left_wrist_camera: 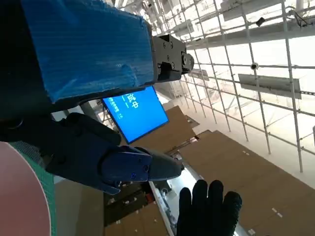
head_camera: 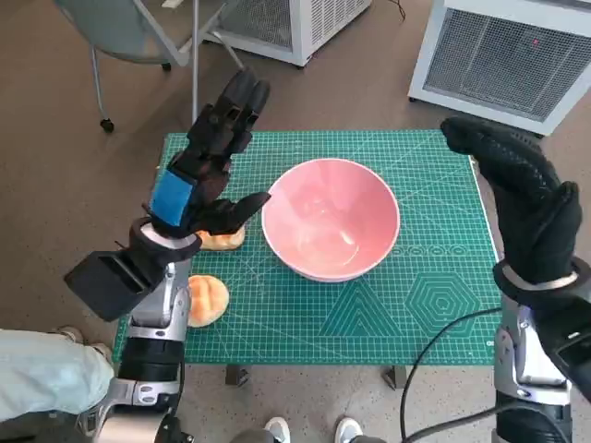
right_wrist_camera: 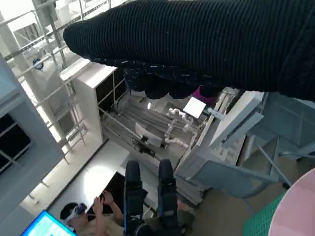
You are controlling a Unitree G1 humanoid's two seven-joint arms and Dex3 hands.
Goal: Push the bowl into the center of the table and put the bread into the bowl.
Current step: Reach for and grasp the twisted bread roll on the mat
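So the bowl is a big glossy pink one, round, with a pale shine on the inside, and it's sitting pretty much in the middle of the green cutting mat that covers the worktop. Nothing in it as far as I can see, just the pink bottom. There are two pieces of bread: one golden round bun near the mat's front left corner, right beside the left forearm, and a second flatter piece of bread just left of the bowl, partly hidden under the left hand's thumb, so can't really tell its full shape. Both are out on the mat, not in the bowl. The left hand, black with the blue tape on its back, is raised above the left side of the mat, fingers stretched out and spread, holding nothing, thumb pointing toward the bowl's rim. The right hand, in the knitted glove, is up over the mat's right edge, fingers extended together-ish and empty too, well apart from the bowl. In the left wrist view you get a sliver of the pink bowl at the edge plus a blue screen in the background. Right wrist view shows a person sitting further off.
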